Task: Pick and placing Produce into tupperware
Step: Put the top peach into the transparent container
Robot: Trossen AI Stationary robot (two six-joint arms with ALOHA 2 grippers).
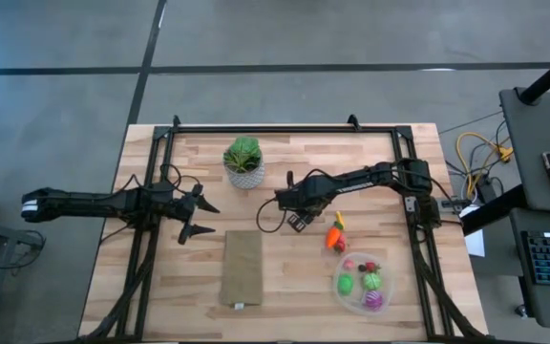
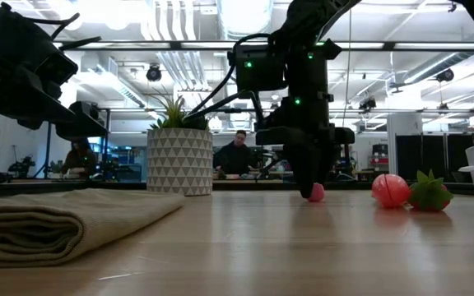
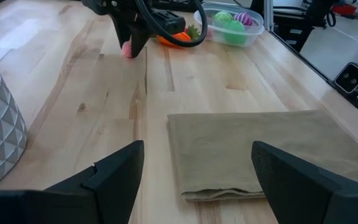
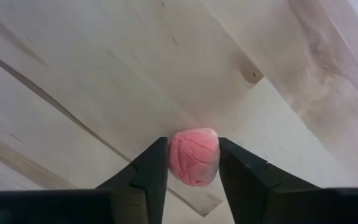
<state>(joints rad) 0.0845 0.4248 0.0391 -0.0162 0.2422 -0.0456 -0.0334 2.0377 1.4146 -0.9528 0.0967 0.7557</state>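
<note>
Two slender black articulated arms extend from either side of the table. The left arm bears a white band near its outer end. Black cables loop loosely beside the left gripper (image 1: 197, 216) and right gripper (image 1: 296, 222). Each gripper ends in two broad, dark, matte fingers (image 3: 114, 171). Small green indicator lights glow on the right arm's housing.

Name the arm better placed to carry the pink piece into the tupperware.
Right. The right gripper is already shut on the pink piece, on the tupperware side of the table. The left gripper hangs open, beyond the folded cloth.
</note>
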